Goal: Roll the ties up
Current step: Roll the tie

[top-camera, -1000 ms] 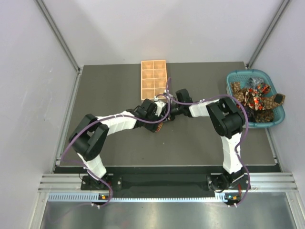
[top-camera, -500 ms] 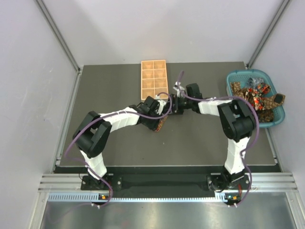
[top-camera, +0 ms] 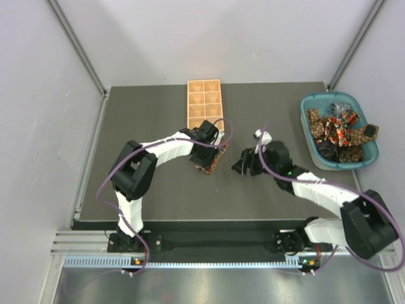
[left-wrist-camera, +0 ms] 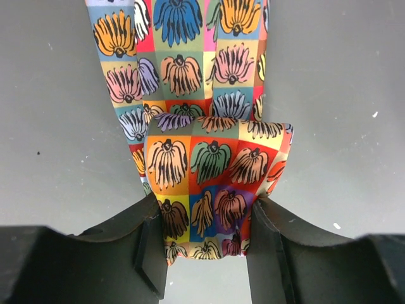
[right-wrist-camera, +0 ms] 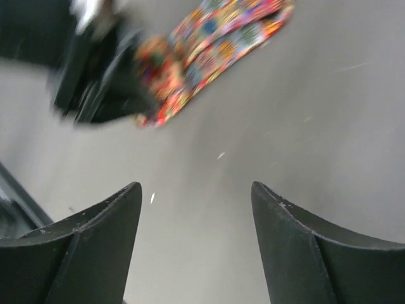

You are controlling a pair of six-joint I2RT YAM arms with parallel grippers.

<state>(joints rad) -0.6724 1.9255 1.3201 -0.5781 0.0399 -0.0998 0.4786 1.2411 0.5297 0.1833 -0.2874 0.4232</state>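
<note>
A colourful printed tie [left-wrist-camera: 205,161] lies on the dark table, its near end folded or rolled into a short wad. My left gripper [left-wrist-camera: 205,244] is shut on that wad, a finger on each side. In the top view the tie [top-camera: 210,163] shows just below the left gripper [top-camera: 212,149], near the tray's front end. My right gripper [right-wrist-camera: 196,209] is open and empty above bare table, to the right of the tie [right-wrist-camera: 209,44]. In the top view the right gripper [top-camera: 240,166] sits apart from the tie. More ties [top-camera: 338,130] are piled in the basket.
A tan wooden compartment tray [top-camera: 204,104] stands at the back centre. A teal plastic basket [top-camera: 316,158] sits at the right edge of the table. Grey walls close in both sides.
My right gripper has let go and pulled back to the right and up, away from the tie. My left gripper stays on the rolled end.
</note>
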